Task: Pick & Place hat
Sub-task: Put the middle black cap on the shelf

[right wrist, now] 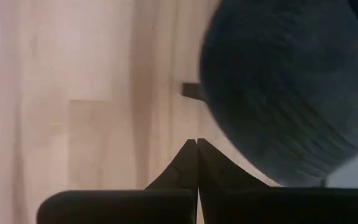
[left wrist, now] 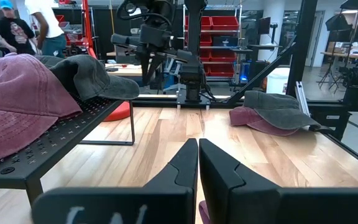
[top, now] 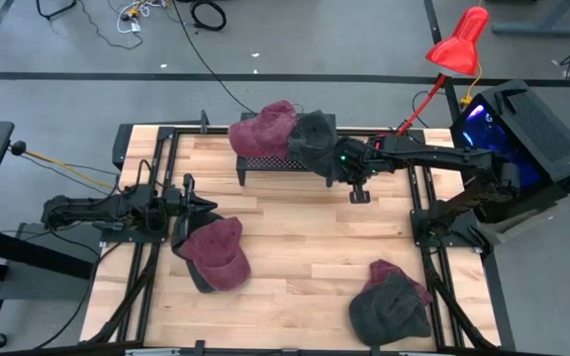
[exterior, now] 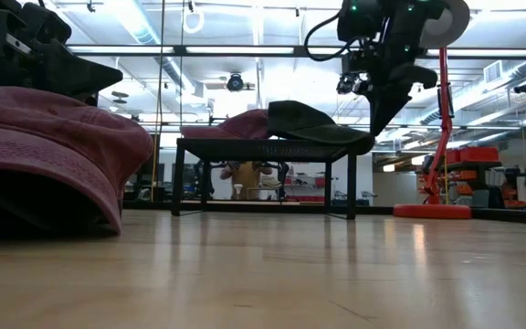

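Observation:
A maroon hat (top: 218, 255) lies crown up on the table's left part and fills the low view's left (exterior: 44, 137). My left gripper (top: 202, 208) is shut just above its far side; its shut fingertips (left wrist: 197, 155) point across the table. On the black rack (top: 265, 164) rest a second maroon hat (top: 263, 127) and a grey hat (top: 310, 138), whose brim (exterior: 322, 134) overhangs the rack's right end. My right gripper (exterior: 373, 128) is shut and points down beside that brim (right wrist: 278, 93). A grey hat on a maroon one (top: 389, 302) lies near right. My left gripper hangs over the maroon hat's far side; I cannot tell whether it touches it. My right gripper has its shut fingers (right wrist: 196, 163) next to the grey hat's brim edge (exterior: 365, 140), with nothing between them; I cannot tell whether they touch it.
The rack stands on thin legs (exterior: 351, 187) at the table's far middle. A red lamp (top: 458, 44) stands on the table's far edge, right of the rack. Bare wood (top: 305, 237) lies between the rack and the near hats. People (left wrist: 42, 25) move in the room behind.

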Controlling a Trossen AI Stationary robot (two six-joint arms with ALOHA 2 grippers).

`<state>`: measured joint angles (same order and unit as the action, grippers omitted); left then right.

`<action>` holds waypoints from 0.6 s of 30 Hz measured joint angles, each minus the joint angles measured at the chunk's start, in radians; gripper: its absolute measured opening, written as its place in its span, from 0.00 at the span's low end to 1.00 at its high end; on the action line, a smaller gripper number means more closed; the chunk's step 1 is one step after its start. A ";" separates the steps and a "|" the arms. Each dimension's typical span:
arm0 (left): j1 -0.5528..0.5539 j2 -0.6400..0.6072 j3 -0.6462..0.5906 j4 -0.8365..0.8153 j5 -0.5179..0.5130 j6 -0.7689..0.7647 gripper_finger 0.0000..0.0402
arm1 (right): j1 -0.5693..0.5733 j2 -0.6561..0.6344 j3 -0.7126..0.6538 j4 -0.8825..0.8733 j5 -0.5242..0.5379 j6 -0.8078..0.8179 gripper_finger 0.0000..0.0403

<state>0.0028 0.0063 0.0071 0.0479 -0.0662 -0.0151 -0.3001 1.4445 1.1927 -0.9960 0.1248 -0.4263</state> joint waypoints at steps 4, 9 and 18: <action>0.000 0.000 0.000 0.000 0.000 0.000 0.05 | -0.007 0.000 0.000 0.016 0.032 -0.001 0.00; 0.000 0.000 0.000 0.000 0.000 0.000 0.05 | -0.007 0.000 0.000 0.017 0.073 -0.004 0.00; 0.000 0.000 0.000 0.000 0.000 0.000 0.05 | -0.019 -0.001 0.000 0.035 0.156 0.000 0.00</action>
<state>0.0025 0.0063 0.0071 0.0479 -0.0662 -0.0151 -0.3189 1.4434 1.1927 -0.9610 0.2807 -0.4267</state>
